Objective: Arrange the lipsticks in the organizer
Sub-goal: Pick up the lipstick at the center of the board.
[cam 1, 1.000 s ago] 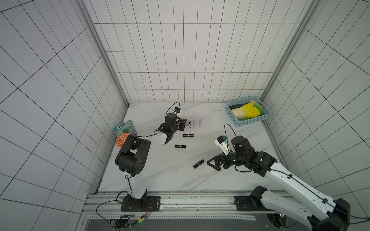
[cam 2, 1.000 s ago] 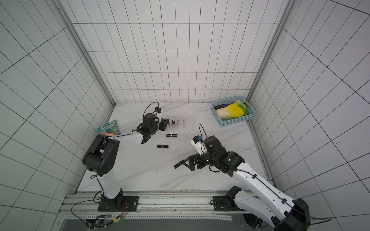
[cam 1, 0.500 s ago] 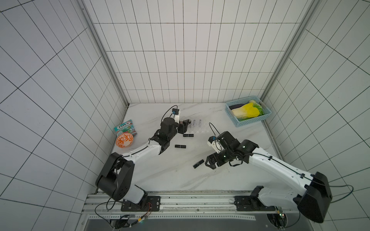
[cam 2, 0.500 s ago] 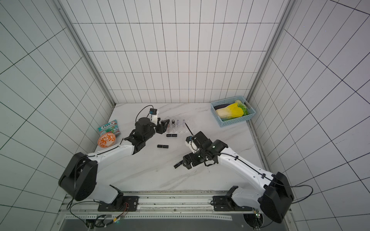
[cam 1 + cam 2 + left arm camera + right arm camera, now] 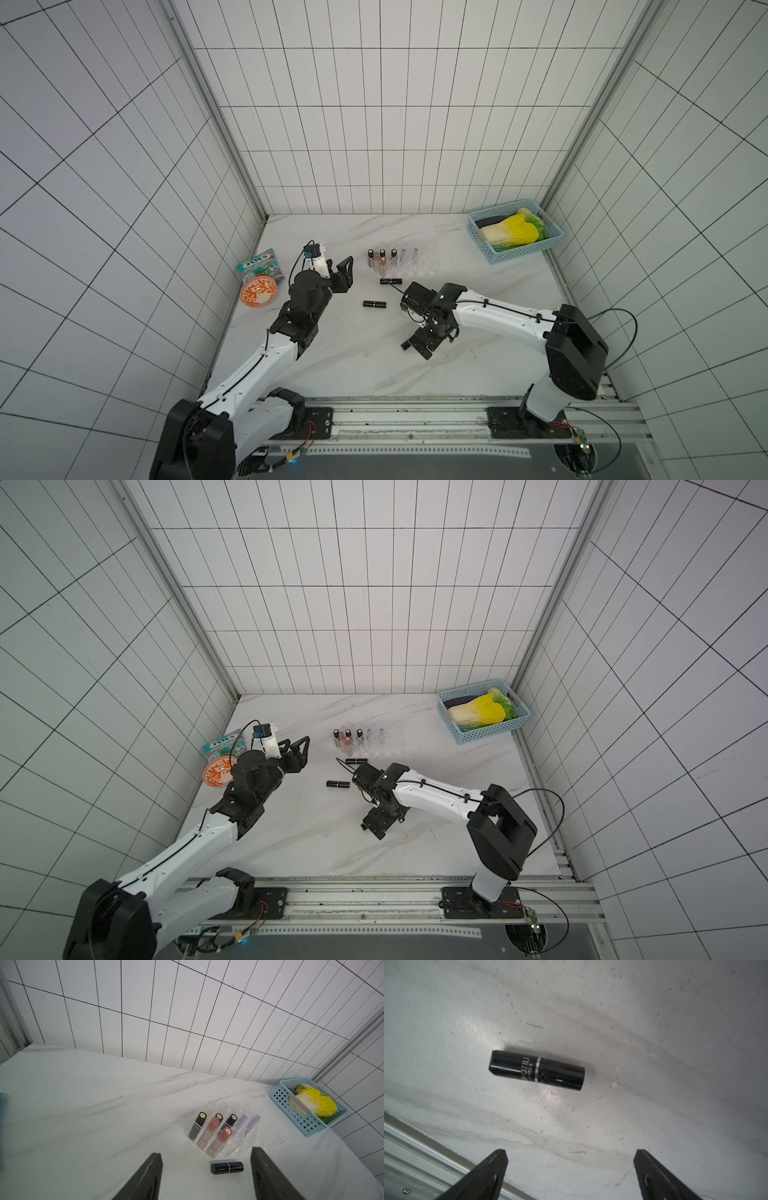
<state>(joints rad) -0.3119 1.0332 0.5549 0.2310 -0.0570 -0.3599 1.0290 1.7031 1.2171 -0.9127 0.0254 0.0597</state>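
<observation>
The clear organizer (image 5: 419, 266) (image 5: 257, 1140) stands at mid-table and holds several lipsticks upright: black, pink and lavender. Two black lipsticks lie loose in front of it, one close by (image 5: 390, 281) (image 5: 227, 1167) and one nearer the front (image 5: 374, 304). My left gripper (image 5: 340, 266) (image 5: 205, 1153) hangs open and empty, left of the organizer. A third black lipstick (image 5: 536, 1070) lies flat on the marble. My right gripper (image 5: 415, 349) (image 5: 571, 1153) points down over it, wide open, not touching it. In both top views that lipstick is mostly hidden under the gripper.
A light-blue basket (image 5: 490, 257) (image 5: 291, 1109) with a toy cabbage sits at the back right corner. An orange patterned bowl (image 5: 258, 291) and a snack packet (image 5: 259, 266) lie by the left wall. The metal rail (image 5: 415, 1157) runs along the table's front edge.
My left gripper has drawn back leftward from the organizer and opened, empty. My right arm has swung in over the loose lipstick near the front and now points down at it.
</observation>
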